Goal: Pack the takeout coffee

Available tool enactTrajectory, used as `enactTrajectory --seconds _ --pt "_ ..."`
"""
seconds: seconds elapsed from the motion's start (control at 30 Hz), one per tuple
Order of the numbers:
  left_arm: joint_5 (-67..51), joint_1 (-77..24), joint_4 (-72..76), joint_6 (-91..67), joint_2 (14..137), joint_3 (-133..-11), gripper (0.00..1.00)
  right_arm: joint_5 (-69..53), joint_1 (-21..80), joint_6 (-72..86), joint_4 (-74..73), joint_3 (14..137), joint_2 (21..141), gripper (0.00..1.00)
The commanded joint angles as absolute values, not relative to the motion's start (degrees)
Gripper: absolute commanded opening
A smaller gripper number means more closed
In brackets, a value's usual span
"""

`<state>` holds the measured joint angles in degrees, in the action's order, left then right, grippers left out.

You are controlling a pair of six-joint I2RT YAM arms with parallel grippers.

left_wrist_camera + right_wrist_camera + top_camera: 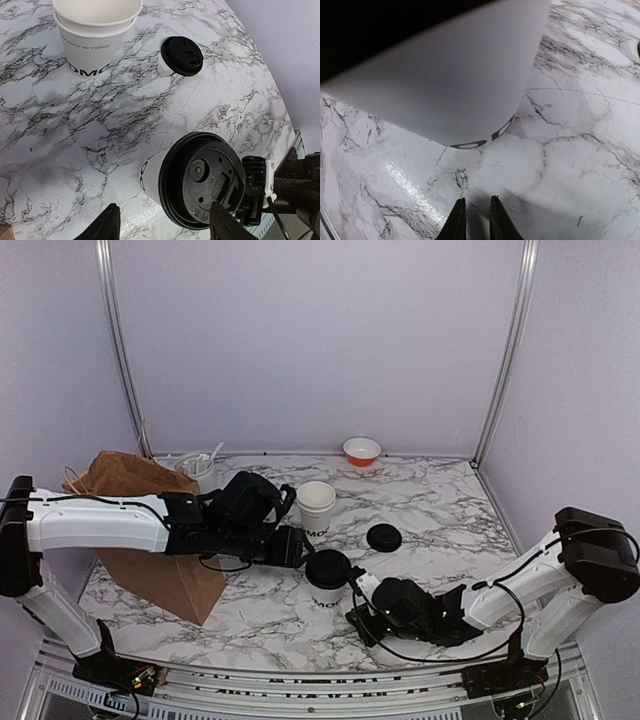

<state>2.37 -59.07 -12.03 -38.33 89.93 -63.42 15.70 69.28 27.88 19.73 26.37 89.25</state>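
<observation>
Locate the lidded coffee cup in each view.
Top external: lidded coffee cup, centre foreground.
Left wrist: lower right, seen from above.
Right wrist: its white wall fills the upper left.
Shared landmark: marble tabletop.

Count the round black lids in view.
2. One lid caps the near cup; a loose lid lies on the table. The bag could hide more.
</observation>
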Motion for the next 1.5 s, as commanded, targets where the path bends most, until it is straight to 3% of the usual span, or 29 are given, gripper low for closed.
enactTrajectory --seconds 0.0,0.3,0.83,1.1,1.47 --pt "3.8 -58.6 -13.8 -38.3 86.5 -62.2 0.61 16.8 72.3 29.2 17.3 30.9 90.7 0.16" --pt "5.5 -58.5 -15.9 -39.7 83.2 -60.2 0.61 14.0 74.3 29.2 12.7 38.8 94.3 0.16" --pt "3.7 -58.5 -15.0 -44.5 80.0 -54.4 0.57 6.2 73.4 26.5 -4.7 46.7 84.0 0.22" --pt "2.2 -58.6 -13.3 -45.2 81.2 -54.2 0.56 -0.5 64.3 28.1 -11.2 49.2 76.0 0.28" --pt "2.1 -59.3 -12.3 -45.6 83.9 -54.8 0.54 -14.8 51.5 34.3 -8.0 49.9 78.2 0.31"
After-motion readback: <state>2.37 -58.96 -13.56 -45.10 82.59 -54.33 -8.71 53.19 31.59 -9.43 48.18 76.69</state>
